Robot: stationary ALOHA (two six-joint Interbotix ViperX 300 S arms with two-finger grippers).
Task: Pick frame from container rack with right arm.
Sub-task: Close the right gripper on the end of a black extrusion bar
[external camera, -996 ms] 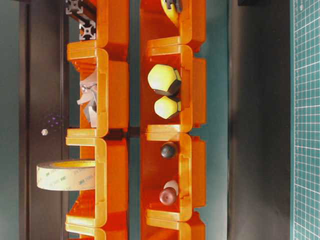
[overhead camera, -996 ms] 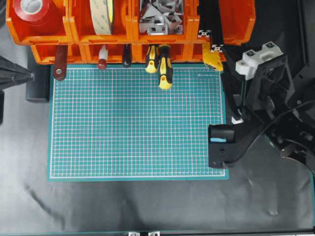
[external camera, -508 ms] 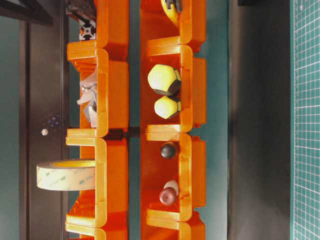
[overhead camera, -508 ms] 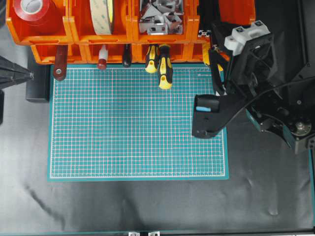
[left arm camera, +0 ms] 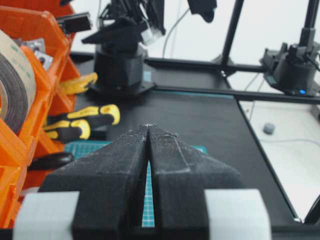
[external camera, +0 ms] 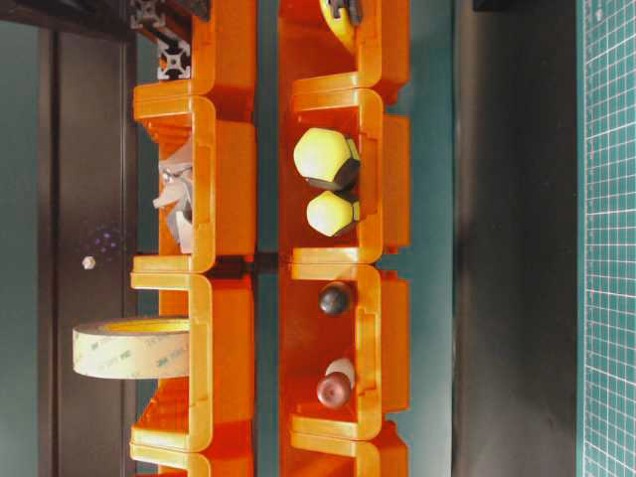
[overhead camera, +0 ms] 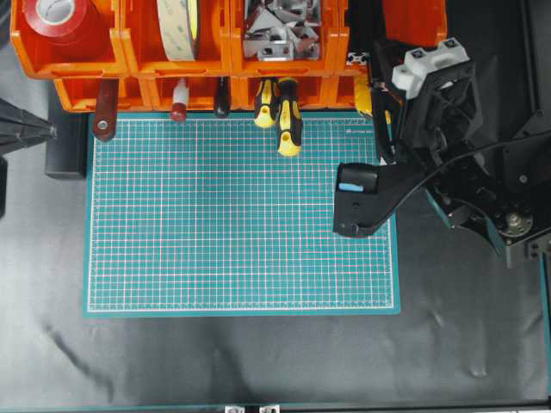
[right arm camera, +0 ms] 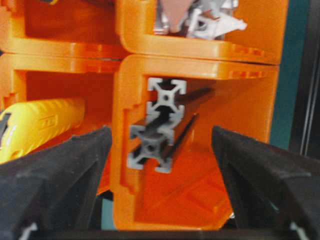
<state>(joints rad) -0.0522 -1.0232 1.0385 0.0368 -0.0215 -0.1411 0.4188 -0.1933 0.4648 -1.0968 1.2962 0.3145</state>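
Note:
The orange container rack (overhead camera: 129,67) runs along the top of the overhead view. Two frame bars lie in its upper right bin. One silvery slotted end (overhead camera: 357,58) shows there. In the right wrist view both ends show, one (right arm camera: 166,96) above the other (right arm camera: 150,147), inside the orange bin (right arm camera: 200,50). My right gripper (right arm camera: 161,136) is open and empty, its fingers (right arm camera: 60,170) standing either side of the bin mouth, short of the bars. The right arm (overhead camera: 435,86) hides the gripper from above. My left gripper (left arm camera: 148,128) is shut and empty at the far left (overhead camera: 34,133).
The green cutting mat (overhead camera: 241,215) lies below the rack. Yellow-and-black screwdrivers (overhead camera: 288,120) stick out of the lower bins, beside other tool handles (overhead camera: 179,110). Upper bins hold red tape (overhead camera: 56,17), a tape roll (external camera: 129,348) and metal brackets (overhead camera: 280,30).
My right arm has swung up and left from the mat's right edge to the rack's right bin, mostly in the first half second. A dark shape has entered the table-level view's top left.

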